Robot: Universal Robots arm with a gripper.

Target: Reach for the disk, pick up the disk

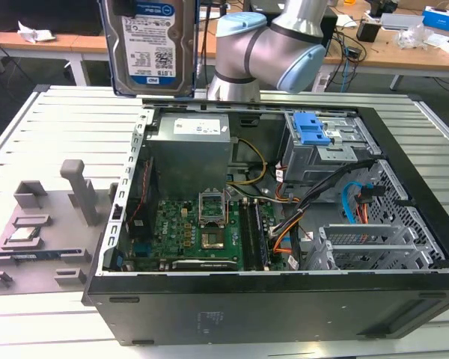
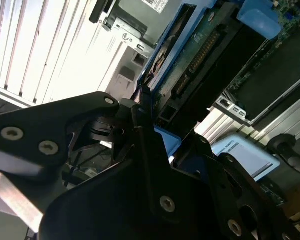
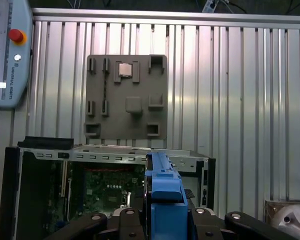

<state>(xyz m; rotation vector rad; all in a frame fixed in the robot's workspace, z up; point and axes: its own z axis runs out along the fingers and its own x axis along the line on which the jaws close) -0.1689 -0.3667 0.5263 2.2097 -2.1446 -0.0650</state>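
The disk (image 1: 151,52) is up in the air. It hangs high over the back corner of the open case (image 1: 284,314), on the exterior view's left. It stands on its edge, and its white and blue label faces the room. It touches nothing under it. The big grey arm (image 1: 266,48) bends over just beside it, behind the case.

The gripper (image 3: 162,220) is closed tight on the disk. In the first wrist view the disk's blue rail (image 3: 162,192) sticks out of the middle of the gripper, with black gripper parts on both sides of it. In the second wrist view the black fingers (image 2: 150,150) pinch the disk from both sides, and its thin edge runs away from them.

The case lies on its side on the table (image 1: 60,127), which has long metal slats. Its lid is off. Inside are a green board (image 1: 202,232), a grey power box (image 1: 191,142) and a drive cage (image 1: 337,153) with a blue latch (image 1: 313,129) on top.

A flat grey tray (image 1: 60,228) lies on the table just beside the case, on the exterior view's left. A small square chip (image 1: 26,235) sits in the tray, well away from the disk.
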